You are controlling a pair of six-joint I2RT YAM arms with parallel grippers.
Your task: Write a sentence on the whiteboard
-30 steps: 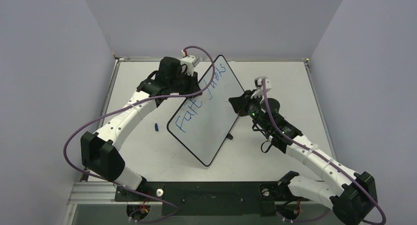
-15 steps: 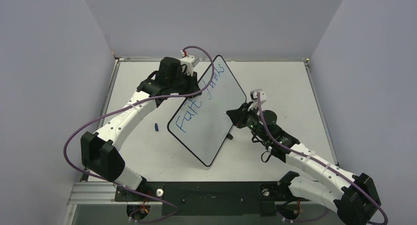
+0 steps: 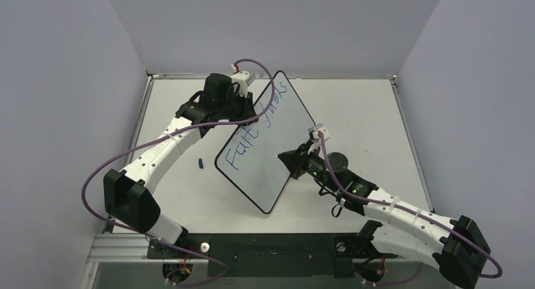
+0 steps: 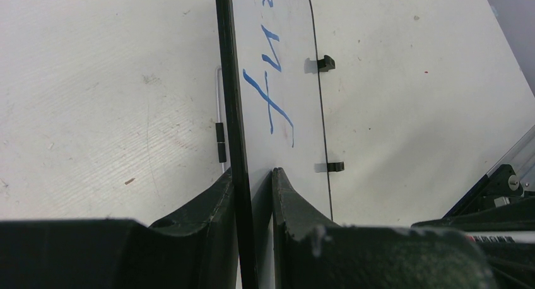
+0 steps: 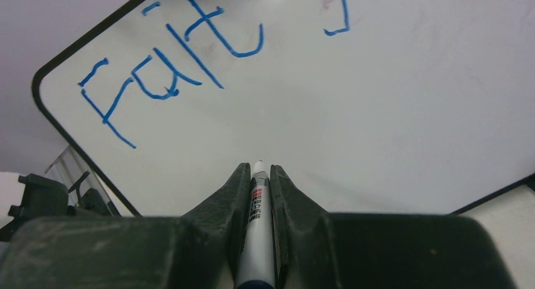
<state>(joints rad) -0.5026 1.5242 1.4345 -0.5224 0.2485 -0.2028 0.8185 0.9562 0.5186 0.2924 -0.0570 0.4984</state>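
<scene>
Plain grey-violet walls, a white table (image 3: 353, 112) below. Standing tilted on one edge there: the whiteboard (image 3: 266, 187), white, with thin black frame, rounded corners and two black tabs (image 4: 324, 63) on its right side. Across its face, the sentence (image 3: 242, 147) in large blue letters, "Fait" lower, a second word above. Pinched at its upper left edge by the left gripper (image 4: 253, 173), one finger on each face. Before its blank lower half, the right gripper (image 5: 257, 170), pressed together on a marker (image 5: 257, 216), forearm low. Second word hard to read; tip contact not possible to tell.
</scene>
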